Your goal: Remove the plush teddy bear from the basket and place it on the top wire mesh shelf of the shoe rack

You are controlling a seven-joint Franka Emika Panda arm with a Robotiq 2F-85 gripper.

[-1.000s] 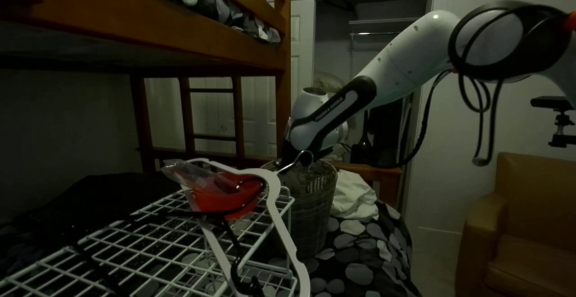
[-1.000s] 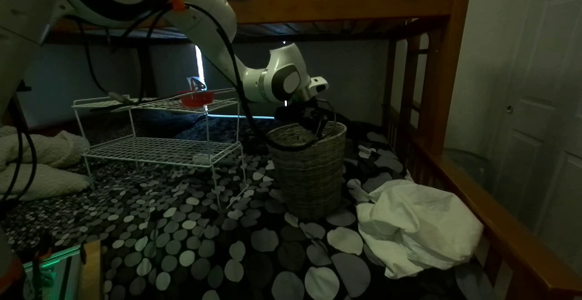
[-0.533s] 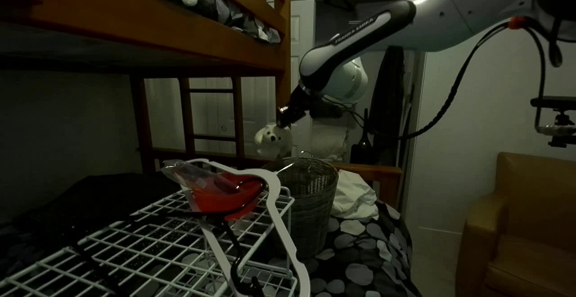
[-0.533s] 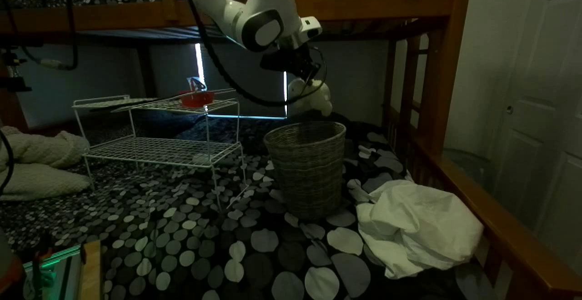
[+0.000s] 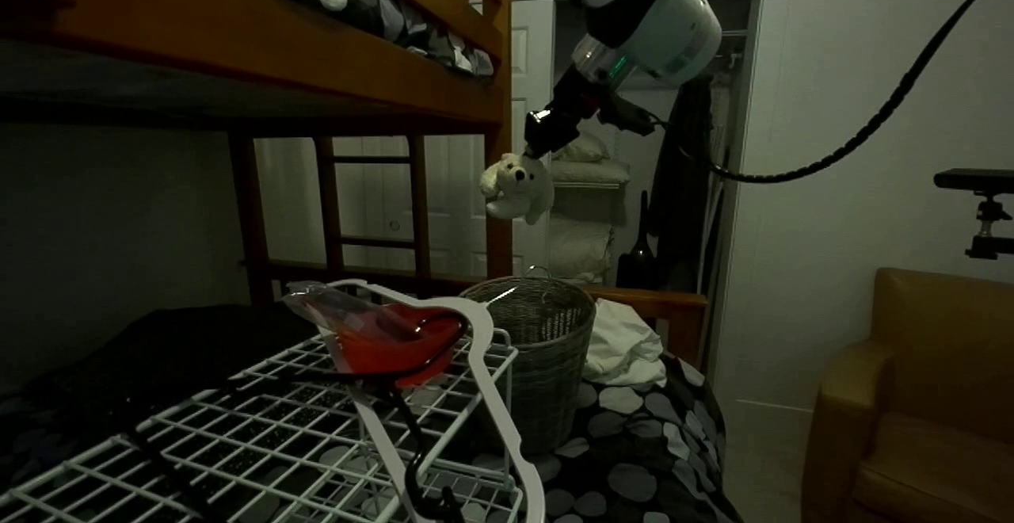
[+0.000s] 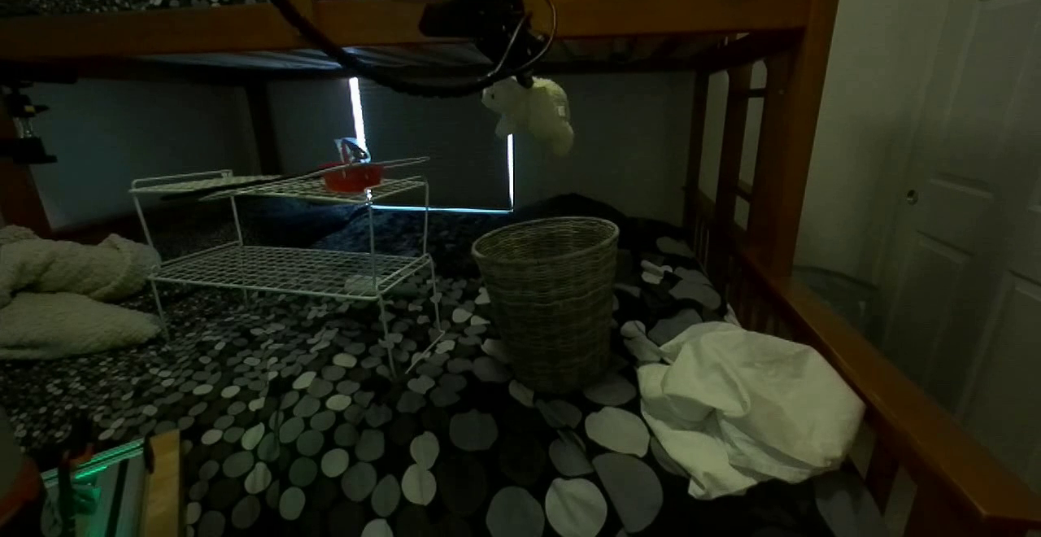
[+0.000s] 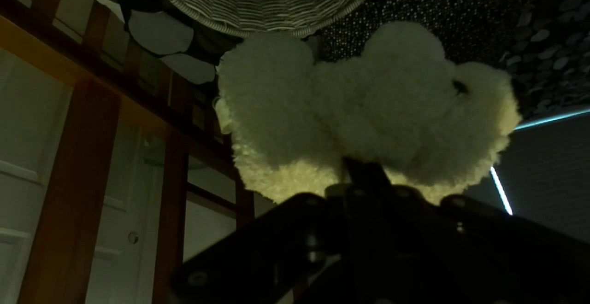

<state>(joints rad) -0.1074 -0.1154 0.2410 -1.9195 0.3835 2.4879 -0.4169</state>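
The cream-white plush teddy bear (image 5: 519, 190) hangs in the air from my gripper (image 5: 532, 150), above the basket (image 5: 547, 384). In an exterior view the bear (image 6: 537, 114) is higher than the top wire mesh shelf (image 6: 301, 188) and to its right. My gripper (image 7: 359, 170) is shut on the bear's back in the wrist view; the bear (image 7: 378, 106) hides most of the fingertips. The basket is a tall grey-brown woven bin, upright on the bed, with its open mouth (image 6: 545, 240) below the bear. The white wire shelf (image 5: 261, 420) also shows close up in an exterior view.
A red item in clear plastic (image 5: 396, 341), a white hanger (image 5: 507, 420) and a black hanger lie on the shelf. The upper bunk's wooden rail (image 6: 651, 12) is near gripper height. A white cloth (image 6: 748, 407) lies beside the basket. A black cable (image 5: 863, 127) hangs from the arm.
The gripper has risen out of the basket with the bear held. In the last half second both moved higher, and the bear now hangs well above the basket's rim.
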